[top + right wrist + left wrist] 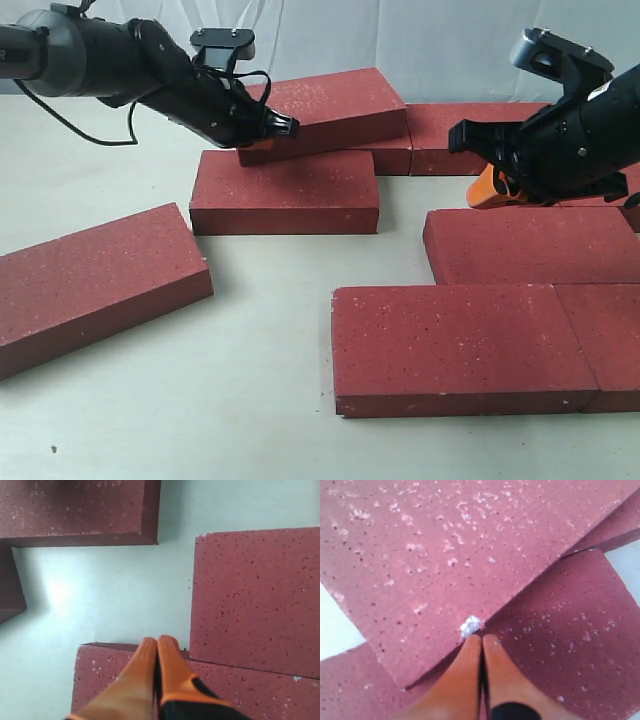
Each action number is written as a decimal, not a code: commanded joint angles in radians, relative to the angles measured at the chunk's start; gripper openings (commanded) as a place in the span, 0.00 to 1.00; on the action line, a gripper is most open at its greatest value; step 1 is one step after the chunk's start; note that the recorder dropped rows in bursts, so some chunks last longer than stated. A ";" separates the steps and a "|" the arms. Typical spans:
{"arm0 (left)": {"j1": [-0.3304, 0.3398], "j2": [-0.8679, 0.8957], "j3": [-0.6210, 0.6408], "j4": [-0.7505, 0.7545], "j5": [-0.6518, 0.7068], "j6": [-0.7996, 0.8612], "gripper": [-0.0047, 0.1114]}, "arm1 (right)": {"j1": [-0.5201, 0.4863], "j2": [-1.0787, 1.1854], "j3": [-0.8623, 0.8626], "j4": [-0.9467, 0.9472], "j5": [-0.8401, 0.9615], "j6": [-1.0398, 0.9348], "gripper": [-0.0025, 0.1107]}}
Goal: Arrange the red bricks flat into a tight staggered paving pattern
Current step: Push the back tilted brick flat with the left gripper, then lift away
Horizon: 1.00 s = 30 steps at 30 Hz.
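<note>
Several dark-red speckled bricks lie on the pale table. One brick (330, 105) (445, 545) sits tilted, its near edge propped on a flat brick (285, 190) (560, 640). My left gripper (288, 126) (481, 638) is shut and empty, tips against the tilted brick's edge beside a small white chip (470, 626). My right gripper (478, 198) (157, 642) is also shut and empty, hovering by the near left corner of the middle-right brick (530, 245) (115, 680). Two bricks (460, 345) (610, 340) lie end to end at the front.
A loose brick (95, 285) lies askew at the left. More bricks (470, 135) line the back. Bare table (260, 350) lies between the left brick and the front row. White backdrop behind.
</note>
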 commanded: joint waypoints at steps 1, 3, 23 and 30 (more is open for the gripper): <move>-0.003 -0.002 -0.004 0.048 -0.070 -0.003 0.04 | -0.001 -0.002 0.005 0.002 -0.011 -0.008 0.02; -0.003 -0.002 -0.004 0.053 -0.090 -0.003 0.04 | -0.001 -0.002 0.005 0.002 -0.011 -0.008 0.02; 0.068 -0.164 -0.004 0.181 0.208 -0.127 0.04 | -0.001 -0.002 0.005 0.002 -0.009 -0.008 0.02; 0.138 -0.164 -0.004 0.458 0.355 -0.404 0.04 | -0.001 -0.002 0.005 0.002 -0.009 -0.008 0.02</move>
